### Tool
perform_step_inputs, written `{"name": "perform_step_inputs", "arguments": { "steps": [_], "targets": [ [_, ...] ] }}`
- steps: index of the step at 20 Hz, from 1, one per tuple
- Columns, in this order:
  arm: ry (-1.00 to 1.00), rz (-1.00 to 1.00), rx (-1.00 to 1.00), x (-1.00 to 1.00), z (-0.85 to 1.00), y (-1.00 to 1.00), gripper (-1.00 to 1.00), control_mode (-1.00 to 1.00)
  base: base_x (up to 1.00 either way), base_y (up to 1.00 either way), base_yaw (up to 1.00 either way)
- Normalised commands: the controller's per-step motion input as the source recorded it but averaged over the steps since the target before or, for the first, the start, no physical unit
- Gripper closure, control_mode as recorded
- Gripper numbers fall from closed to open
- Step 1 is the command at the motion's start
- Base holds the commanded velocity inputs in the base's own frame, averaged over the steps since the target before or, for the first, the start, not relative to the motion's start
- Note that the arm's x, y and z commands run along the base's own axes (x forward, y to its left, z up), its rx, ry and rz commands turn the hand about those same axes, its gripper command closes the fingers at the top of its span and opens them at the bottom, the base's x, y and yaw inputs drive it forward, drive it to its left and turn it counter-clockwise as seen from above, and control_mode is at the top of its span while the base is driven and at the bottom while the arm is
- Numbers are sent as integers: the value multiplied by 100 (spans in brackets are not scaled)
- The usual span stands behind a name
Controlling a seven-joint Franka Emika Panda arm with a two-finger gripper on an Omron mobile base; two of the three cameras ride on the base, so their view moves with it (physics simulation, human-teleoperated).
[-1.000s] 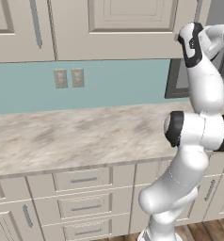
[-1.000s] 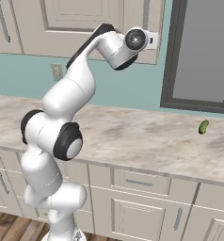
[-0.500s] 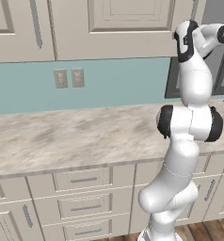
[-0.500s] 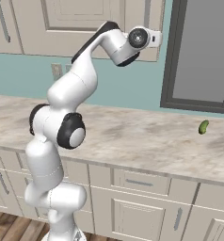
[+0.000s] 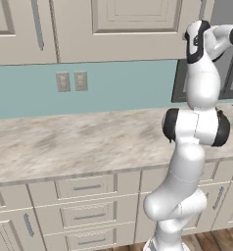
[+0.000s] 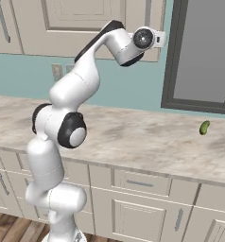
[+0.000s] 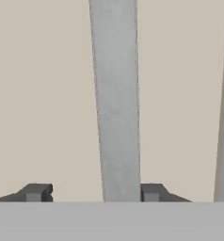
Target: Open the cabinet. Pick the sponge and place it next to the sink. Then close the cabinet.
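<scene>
1. Closest in, from the hand view, we see the gripper (image 7: 92, 193) with its two dark fingertips (image 7: 36, 192) astride the grey bar handle (image 7: 115, 99) of the cabinet (image 7: 43, 94). The right tip sits against the bar's edge, the left tip stands apart from it, so the jaws are partly open and not clamped.
2. Neither base view gives us that close look; they give us the white arm (image 6: 72, 123) raised high, its wrist up at the cabinet door (image 6: 81, 19) beside the dark-framed panel (image 6: 199, 52).
3. Only from the right base view do we get one small green pickle-like thing (image 6: 204, 127) lying on the counter (image 6: 133, 137), well apart from the arm.
4. Only from the left base view do we count two wall outlets (image 5: 71, 81) side by side on the teal backsplash, though both base views give us another bar handle (image 5: 37, 22) on a neighbouring door.
5. Counting drawers there, we see three stacked (image 5: 86, 215) below the counter edge.
6. The door is shut, flush behind the handle.
</scene>
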Motion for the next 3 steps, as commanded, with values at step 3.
{"name": "perform_step_inputs", "arguments": {
  "steps": [3],
  "targets": [
    [0,0,0,0,0,0,-100,-100,0,0,0]
  ]
}}
